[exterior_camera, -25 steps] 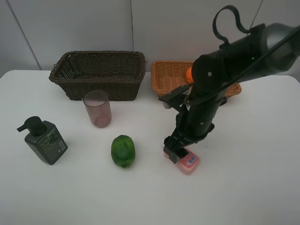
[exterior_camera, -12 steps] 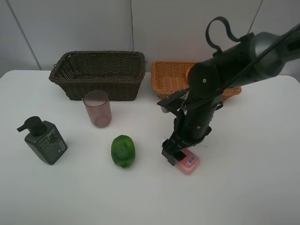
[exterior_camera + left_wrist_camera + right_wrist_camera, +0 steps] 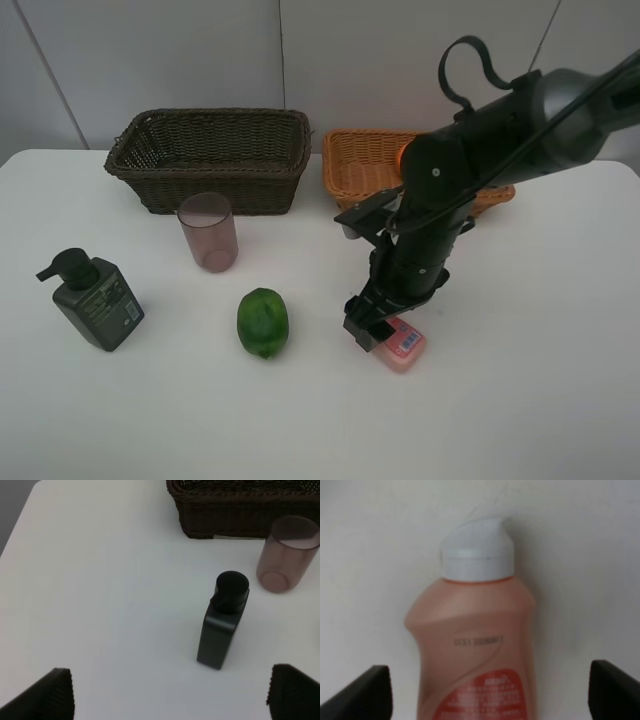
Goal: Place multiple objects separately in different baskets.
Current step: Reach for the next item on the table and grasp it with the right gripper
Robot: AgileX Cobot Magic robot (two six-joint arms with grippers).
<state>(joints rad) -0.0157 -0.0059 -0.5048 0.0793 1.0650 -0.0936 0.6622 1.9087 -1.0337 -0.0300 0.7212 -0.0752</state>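
The right arm folds steeply down, the right gripper [image 3: 371, 332] low over the pink bottle [image 3: 475, 645] lying on the table [image 3: 520, 380] — jaws apart, touching neither side. From above, the arm hides most of the bottle. The left gripper [image 3: 170, 695] gapes wide — only its fingertips show.

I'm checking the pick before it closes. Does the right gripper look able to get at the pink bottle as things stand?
Probably yes: the right gripper is open, a fingertip on each side of the pink bottle, which lies flat with nothing crowding it.
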